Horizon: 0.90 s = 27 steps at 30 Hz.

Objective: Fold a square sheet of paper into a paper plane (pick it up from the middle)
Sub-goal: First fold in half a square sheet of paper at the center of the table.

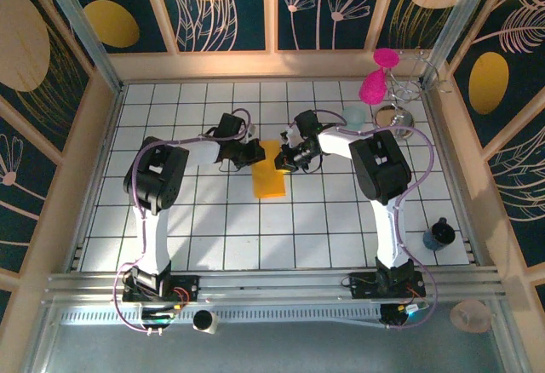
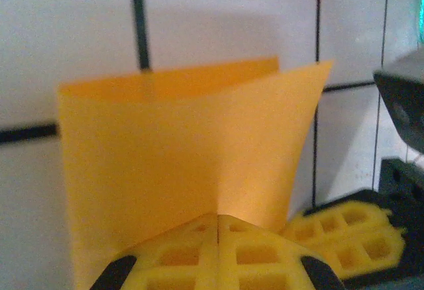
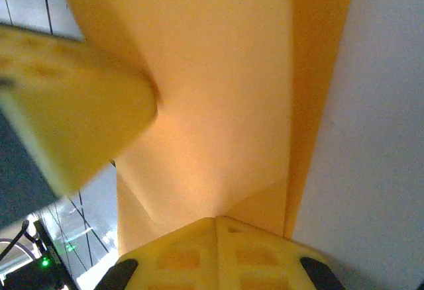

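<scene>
Open desk near, crowded far right.
Blocked by teal cup, pink object, shiny bowl; dark cup rightward.

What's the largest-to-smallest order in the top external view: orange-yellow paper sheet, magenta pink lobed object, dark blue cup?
1. orange-yellow paper sheet, folded
2. magenta pink lobed object
3. dark blue cup
The last two look close, so that order is unsure.

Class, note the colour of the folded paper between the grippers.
The folded paper is plain orange-yellow, unmarked; clearest in the left wrist view.
</scene>
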Available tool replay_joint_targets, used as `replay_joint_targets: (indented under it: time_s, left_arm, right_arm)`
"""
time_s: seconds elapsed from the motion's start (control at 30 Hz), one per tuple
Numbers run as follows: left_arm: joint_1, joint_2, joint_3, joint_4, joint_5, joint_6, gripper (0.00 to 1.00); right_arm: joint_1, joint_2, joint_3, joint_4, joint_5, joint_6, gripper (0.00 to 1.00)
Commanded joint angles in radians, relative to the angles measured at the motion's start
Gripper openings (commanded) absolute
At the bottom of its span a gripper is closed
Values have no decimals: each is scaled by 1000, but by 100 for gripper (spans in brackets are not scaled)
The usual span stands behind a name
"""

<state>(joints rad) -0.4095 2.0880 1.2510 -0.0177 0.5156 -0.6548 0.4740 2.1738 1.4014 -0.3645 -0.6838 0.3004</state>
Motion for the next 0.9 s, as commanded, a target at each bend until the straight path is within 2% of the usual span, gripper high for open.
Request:
replay_joint_targets:
  time_s: [0.0,0.17,0.3,0.43,0.67,0.87]
  left_arm:
    - [50,36,41,-34,-35,47,5]
    - [110,76,54,-75,-86,97,5]
    - [147,109,142,-144,-114,137,5]
    - [150,71,182,-145,-72,135,5]
    - [95,-79,36,11,12,28,6]
    - [28,-44,42,29,25,1,6]
  right_arm:
    - [-32,135,-94,-121,319,-15,1]
    - [-40,133,-110,-113,323,-14,1]
    - [-43,133,-117,-106,322,-14,1]
    - [-43,130,-119,-101,323,-12,1]
    - [-43,130,-118,-95,313,-5,1]
    - [-43,132,-120,-96,316,-7,1]
